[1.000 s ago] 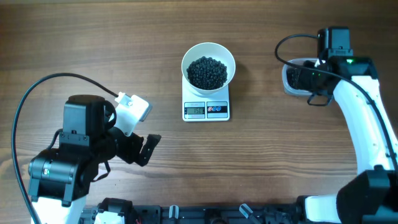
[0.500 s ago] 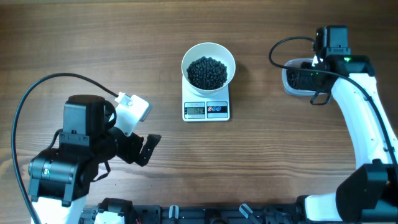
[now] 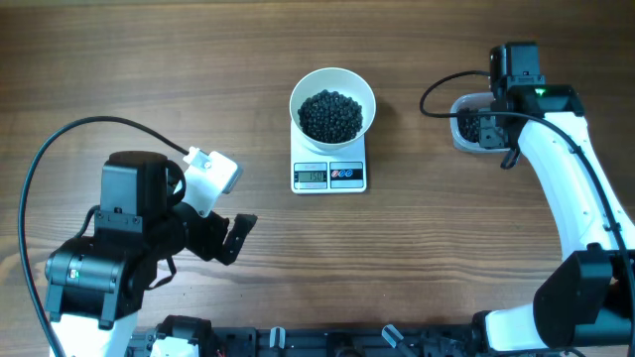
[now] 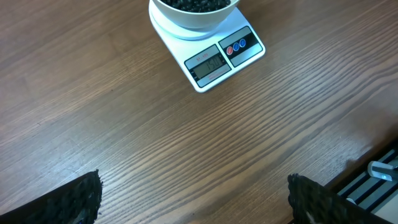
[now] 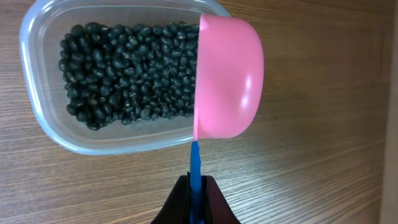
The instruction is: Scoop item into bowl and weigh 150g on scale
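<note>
The white bowl (image 3: 332, 84) stands on the white scale (image 3: 329, 175) at the table's middle and holds a heap of the black bead item (image 3: 330, 114). The left wrist view shows the bowl (image 4: 196, 18) and the scale (image 4: 214, 59) at its top edge. My right gripper (image 5: 195, 183) is shut on the blue handle (image 5: 195, 162) of a pink scoop (image 5: 229, 78). The scoop is turned on its side over the right end of a clear tub (image 5: 43, 130) of more beads (image 5: 127, 78). My left gripper (image 4: 196, 193) hangs open over bare wood, far from the scale.
The clear tub (image 3: 462, 131) sits at the right, partly under my right arm (image 3: 556, 164). My left arm (image 3: 129, 248) takes up the front left corner. A dark rail (image 3: 327, 345) runs along the table's front edge.
My right wrist has shifted a little to the left over the tub with the scoop. The left arm, bowl and scale have not moved.
</note>
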Motion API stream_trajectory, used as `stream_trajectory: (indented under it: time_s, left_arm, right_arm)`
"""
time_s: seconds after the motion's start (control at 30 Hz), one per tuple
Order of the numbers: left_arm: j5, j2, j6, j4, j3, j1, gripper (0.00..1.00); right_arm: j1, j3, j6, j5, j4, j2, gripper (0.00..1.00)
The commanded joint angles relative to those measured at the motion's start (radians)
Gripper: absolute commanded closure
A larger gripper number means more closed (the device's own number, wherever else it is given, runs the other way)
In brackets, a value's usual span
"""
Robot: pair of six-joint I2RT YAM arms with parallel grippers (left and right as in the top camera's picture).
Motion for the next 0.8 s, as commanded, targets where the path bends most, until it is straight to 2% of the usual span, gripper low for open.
stream_trajectory:
  time_s: [0.0, 0.1, 0.2, 0.37, 0.77]
  left_arm:
    - [-0.003, -0.002, 0.020, 0.003, 0.015, 0.007, 0.00]
    - [-0.003, -0.002, 0.020, 0.003, 0.015, 0.007, 0.00]
    - [-0.003, -0.002, 0.020, 0.003, 0.015, 0.007, 0.00]
    - [-0.003, -0.002, 0.020, 0.003, 0.015, 0.007, 0.00]
    - [-0.003, -0.002, 0.020, 0.003, 0.015, 0.007, 0.00]
  right_arm:
    - [0.000, -0.003, 0.016, 0.033, -0.003, 0.006, 0.96]
    - [0.000, -0.003, -0.070, 0.064, -0.027, 0.006, 0.96]
    - [0.000, -0.003, -0.072, 0.138, -0.028, 0.006, 0.96]
    - [0.000, -0.002, -0.063, 0.114, -0.031, -0.017, 0.96]
    - [-0.047, -0.002, 0.031, -0.117, -0.055, -0.400, 0.96]
